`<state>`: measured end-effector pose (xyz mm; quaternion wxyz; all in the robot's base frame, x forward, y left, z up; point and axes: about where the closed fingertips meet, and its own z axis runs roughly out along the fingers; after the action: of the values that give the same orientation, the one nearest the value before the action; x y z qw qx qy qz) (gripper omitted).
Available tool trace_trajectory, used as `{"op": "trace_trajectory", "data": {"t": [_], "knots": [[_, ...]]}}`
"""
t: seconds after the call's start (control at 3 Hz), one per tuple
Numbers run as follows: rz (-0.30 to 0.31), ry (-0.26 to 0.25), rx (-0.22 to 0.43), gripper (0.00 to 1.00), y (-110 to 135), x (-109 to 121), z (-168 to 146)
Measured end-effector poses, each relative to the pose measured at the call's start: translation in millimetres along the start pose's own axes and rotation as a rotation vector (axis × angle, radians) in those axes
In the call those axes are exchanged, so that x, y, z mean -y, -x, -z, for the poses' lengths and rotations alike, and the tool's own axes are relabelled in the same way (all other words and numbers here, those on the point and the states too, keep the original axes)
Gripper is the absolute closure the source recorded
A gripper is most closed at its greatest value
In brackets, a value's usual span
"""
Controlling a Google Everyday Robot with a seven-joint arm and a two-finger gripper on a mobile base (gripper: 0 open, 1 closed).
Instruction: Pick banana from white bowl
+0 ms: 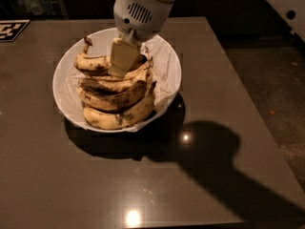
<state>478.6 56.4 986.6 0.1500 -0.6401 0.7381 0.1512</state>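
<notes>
The white bowl with a thin white liner stands on the dark table in the back left half. It holds several overripe spotted bananas. The banana, speckled with a long dark stem pointing up-left, lies on top at the back of the pile. My gripper comes down from above into the bowl. Its cream near finger presses on the banana's right half; the other finger is hidden behind the fruit. The gripper is shut on the banana.
Shorter spotted bananas are stacked below in the bowl. The dark glossy table ends at the right, with floor beyond. A black-and-white marker lies at the table's far left. My arm's white link crosses the top right.
</notes>
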Motion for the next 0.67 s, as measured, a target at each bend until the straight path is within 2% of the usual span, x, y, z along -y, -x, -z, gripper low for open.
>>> {"op": "trace_trajectory", "data": {"t": [0.67], "knots": [[0.145,0.117,0.149,1.00,-32,-6,17]]}}
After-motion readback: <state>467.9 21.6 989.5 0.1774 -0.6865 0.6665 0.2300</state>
